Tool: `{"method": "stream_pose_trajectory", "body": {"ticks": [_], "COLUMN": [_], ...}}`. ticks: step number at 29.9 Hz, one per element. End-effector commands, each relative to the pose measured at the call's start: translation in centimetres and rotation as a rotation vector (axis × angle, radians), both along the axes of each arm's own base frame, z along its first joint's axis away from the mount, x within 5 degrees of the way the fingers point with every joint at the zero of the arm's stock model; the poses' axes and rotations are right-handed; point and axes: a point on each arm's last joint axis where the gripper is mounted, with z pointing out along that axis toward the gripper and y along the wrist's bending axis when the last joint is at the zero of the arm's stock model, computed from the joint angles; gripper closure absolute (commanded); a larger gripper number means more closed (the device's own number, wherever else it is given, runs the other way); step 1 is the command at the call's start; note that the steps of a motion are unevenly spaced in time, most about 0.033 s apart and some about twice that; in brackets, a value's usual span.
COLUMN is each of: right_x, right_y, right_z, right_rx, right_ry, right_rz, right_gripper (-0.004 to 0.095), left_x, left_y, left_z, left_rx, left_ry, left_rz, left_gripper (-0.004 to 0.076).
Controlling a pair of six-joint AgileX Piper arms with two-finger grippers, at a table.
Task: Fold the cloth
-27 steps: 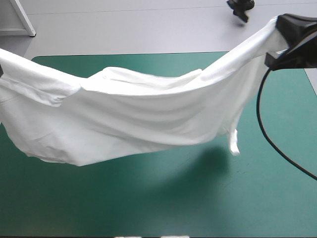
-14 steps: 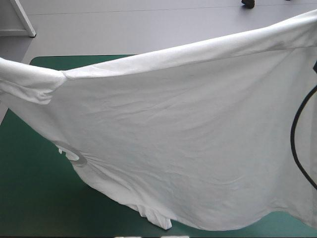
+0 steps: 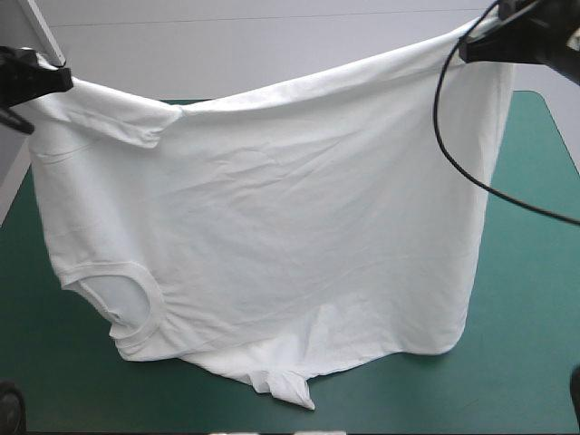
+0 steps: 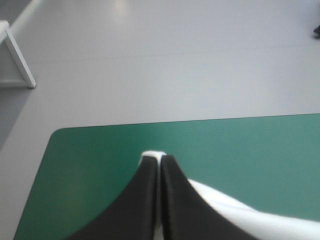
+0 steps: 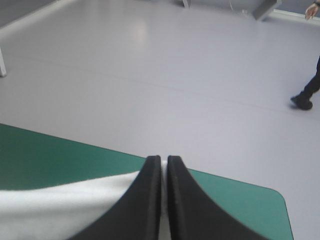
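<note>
T-shirt [image 3: 290, 217] hangs pinched in left hand [image 4: 160, 158] and right hand [image 5: 164, 159], hiding much teal-green cover [image 3: 530, 299].

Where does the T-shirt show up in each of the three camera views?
High view: the T-shirt hangs spread across the middle, its upper corners held by the left gripper and the right gripper.
Left wrist view: the T-shirt is a white band beside the gripper, with a sliver pinched at its tip.
Right wrist view: the T-shirt is a white field beside the gripper.
Shared landmark: the teal-green cover, its far edge against grey floor.
</note>
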Motion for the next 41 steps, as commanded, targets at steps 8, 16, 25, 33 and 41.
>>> {"method": "stream_pose_trajectory", "body": {"ticks": [8, 16, 25, 33, 41], "right_x": [16.1, 22.3, 23.0, 17.9, 11.7], "right_y": [2.4, 3.5, 3.5, 2.5, 1.4], "right_z": [-9.3, -17.2, -19.4, -15.6, -11.4], "right_rx": [-0.073, -0.042, -0.017, -0.053, -0.084], "right_ry": [0.02, 0.17, 0.28, 0.427, 0.5], "right_rz": [-0.026, -0.03, -0.055, -0.073, -0.07], "right_gripper": [0.0923, 0.0913, 0.0058, 0.0088, 0.0303], "left_x": [15.8, 22.0, 24.2, 20.9, 16.8], "left_y": [0.6, -1.4, -1.8, -2.1, -2.3], "left_z": [-7.8, -15.0, -18.1, -16.9, -16.1], "left_rx": [-0.002, -0.004, -0.005, -0.03, -0.025], "left_ry": [-0.015, 0.115, 0.157, 0.368, 0.589], "left_rz": [-0.018, -0.074, -0.077, -0.107, -0.143], "left_gripper": [0.0732, 0.0731, 0.0238, 0.0083, 0.0146]}}
